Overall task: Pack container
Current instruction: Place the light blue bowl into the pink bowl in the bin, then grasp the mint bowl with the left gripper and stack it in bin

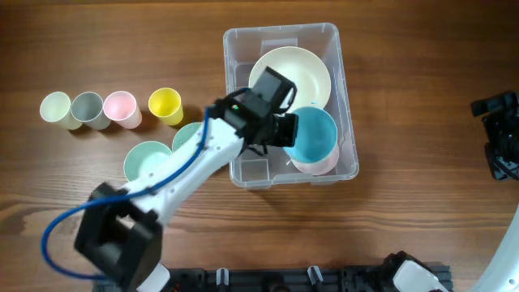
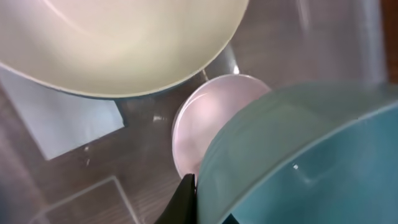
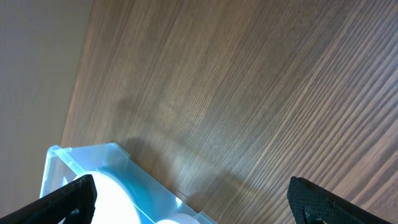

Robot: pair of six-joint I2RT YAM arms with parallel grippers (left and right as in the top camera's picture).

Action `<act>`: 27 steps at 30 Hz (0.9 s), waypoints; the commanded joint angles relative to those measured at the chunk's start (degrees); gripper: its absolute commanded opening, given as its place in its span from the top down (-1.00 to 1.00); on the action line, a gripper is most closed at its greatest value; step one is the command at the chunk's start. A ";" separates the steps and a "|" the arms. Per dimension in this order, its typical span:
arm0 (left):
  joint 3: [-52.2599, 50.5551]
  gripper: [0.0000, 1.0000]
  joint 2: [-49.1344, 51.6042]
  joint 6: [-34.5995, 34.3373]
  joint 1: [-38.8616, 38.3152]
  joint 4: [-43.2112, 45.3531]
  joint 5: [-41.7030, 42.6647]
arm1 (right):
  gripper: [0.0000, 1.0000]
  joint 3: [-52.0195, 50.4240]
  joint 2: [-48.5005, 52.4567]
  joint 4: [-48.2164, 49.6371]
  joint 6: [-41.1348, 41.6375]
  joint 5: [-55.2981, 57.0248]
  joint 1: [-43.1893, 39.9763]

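Note:
The clear plastic container [image 1: 280, 32] stands right of the table's middle. Inside it, a cream bowl [image 1: 300, 69] lies at the far end and a pink bowl [image 1: 323, 167] at the near right. My left gripper [image 1: 285, 130] is inside the container, shut on the rim of a blue bowl [image 1: 316, 134], which it holds tilted over the pink bowl. In the left wrist view the gripper [image 2: 205, 208] pinches the blue bowl [image 2: 311, 162] above the pink bowl [image 2: 205, 118], with the cream bowl [image 2: 124, 43] beyond. My right gripper [image 1: 496, 138] is open and empty at the right edge.
Cream [image 1: 55, 107], grey [image 1: 87, 108], pink [image 1: 120, 107] and yellow [image 1: 165, 104] cups stand in a row at the left. Two mint bowls [image 1: 146, 160] [image 1: 188, 135] sit left of the container, partly under my left arm. The right wrist view shows the container's corner [image 3: 81, 155].

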 commanded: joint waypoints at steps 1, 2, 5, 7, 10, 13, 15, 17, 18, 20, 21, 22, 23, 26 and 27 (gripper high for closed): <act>0.39 0.92 4.02 -1.40 -0.44 1.33 0.79 | -0.99 0.20 0.20 0.15 0.39 -0.50 -0.15; 0.39 0.92 4.72 -1.42 -0.83 1.31 1.46 | -1.00 0.17 0.20 0.13 0.39 -0.50 -0.15; 0.39 0.70 5.53 -3.89 -3.21 0.68 -1.44 | -0.99 0.20 0.20 0.13 0.42 -0.50 -0.15; 0.42 0.07 5.49 -4.17 -3.26 0.46 -1.62 | -1.00 0.20 0.20 0.13 0.39 -0.48 -0.15; 4.61 -0.17 3.48 -4.13 -0.81 -5.95 -1.20 | -0.99 0.17 0.20 0.13 0.42 -0.50 -0.15; 13.75 -0.15 -0.74 -3.96 3.87 -18.97 -1.64 | -1.00 0.17 0.20 0.13 0.42 -0.50 -0.15; 17.90 -0.16 -5.31 -4.02 8.61 -27.58 -4.17 | -1.00 0.17 0.20 0.15 0.42 -0.50 -0.15; 18.38 -0.21 -9.99 -3.98 14.16 -33.16 -5.53 | -0.99 0.17 0.20 0.15 0.39 -0.50 -0.15; 18.38 -0.25 -12.66 -3.96 18.36 -37.38 -6.45 | -0.99 0.17 0.20 0.15 0.42 -0.50 -0.15; 18.14 -0.31 -16.65 -3.96 26.99 -46.82 -10.82 | -0.99 0.17 0.20 0.15 0.39 -0.50 -0.15; 17.53 -0.35 -17.94 -3.93 30.71 -49.16 -12.92 | -0.99 0.20 0.20 0.15 0.39 -0.50 -0.15; 16.83 -0.40 -18.71 -3.87 33.48 -50.03 -13.86 | -0.99 0.17 0.20 0.13 0.39 -0.50 -0.15; 15.54 -0.43 -19.56 -2.45 36.98 -50.16 -14.08 | -1.00 0.17 0.20 0.15 0.42 -0.50 -0.15; 5.88 -0.53 -20.17 2.69 48.48 -47.21 -12.76 | -0.99 0.20 0.20 0.15 0.39 -0.50 -0.15; 2.27 -0.52 -20.17 3.91 50.36 -45.00 -10.75 | -0.99 0.17 0.20 0.15 0.42 -0.50 -0.15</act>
